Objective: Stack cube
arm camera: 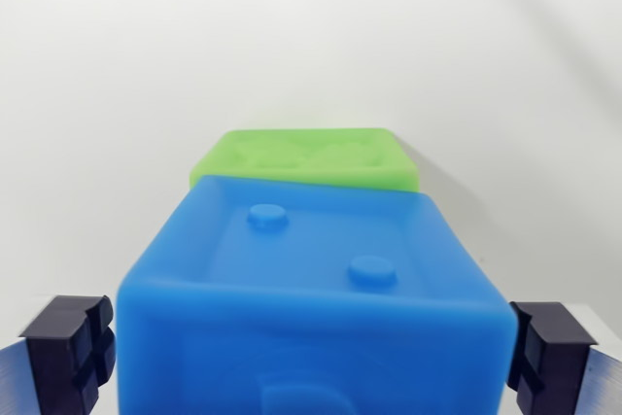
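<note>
A large blue cube (316,289) is seen filling the lower middle of the wrist view, its upper face marked by a shallow recessed panel with two round raised studs; beyond it, a green cube (309,159) is partly hidden by the blue one's far edge, only its top face with a moulded relief and a strip of its front being shown; whether the two cubes are touching, or whether the blue cube is raised above the green, cannot be told from this angle. Both are set against a plain white bench (311,46) that fills the rest of the frame. The gripper (311,352) is seen at the bottom corners, one dark finger pad (70,349) at the wrist view's left and one dark pad (546,349) at the wrist view's right; the jaws are spread wide, one on each side of the blue cube; the pads are seen just beside the cube's side walls, but it cannot be told whether the cube is pressed between them or merely flanked.
</note>
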You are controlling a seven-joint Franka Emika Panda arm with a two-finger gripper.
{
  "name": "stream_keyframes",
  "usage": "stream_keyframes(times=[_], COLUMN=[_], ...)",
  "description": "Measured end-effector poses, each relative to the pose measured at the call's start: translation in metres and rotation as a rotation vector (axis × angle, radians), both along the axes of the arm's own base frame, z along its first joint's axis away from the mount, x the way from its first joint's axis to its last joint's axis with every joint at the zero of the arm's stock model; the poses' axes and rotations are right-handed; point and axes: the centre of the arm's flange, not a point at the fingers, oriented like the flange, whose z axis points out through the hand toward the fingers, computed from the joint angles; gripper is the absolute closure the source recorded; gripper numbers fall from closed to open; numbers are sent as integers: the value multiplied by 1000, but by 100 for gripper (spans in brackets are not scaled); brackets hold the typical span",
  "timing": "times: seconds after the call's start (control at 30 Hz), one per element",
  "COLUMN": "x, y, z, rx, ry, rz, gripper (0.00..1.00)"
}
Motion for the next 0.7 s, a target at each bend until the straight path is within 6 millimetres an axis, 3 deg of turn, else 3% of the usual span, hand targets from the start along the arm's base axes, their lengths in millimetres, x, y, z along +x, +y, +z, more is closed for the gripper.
stream_keyframes(times=[0.3,0.7], x=[1,1], y=[0,0], z=[17,54], rx=[-1,-1], ry=[-3,-4], rz=[0,0], gripper=[0,0])
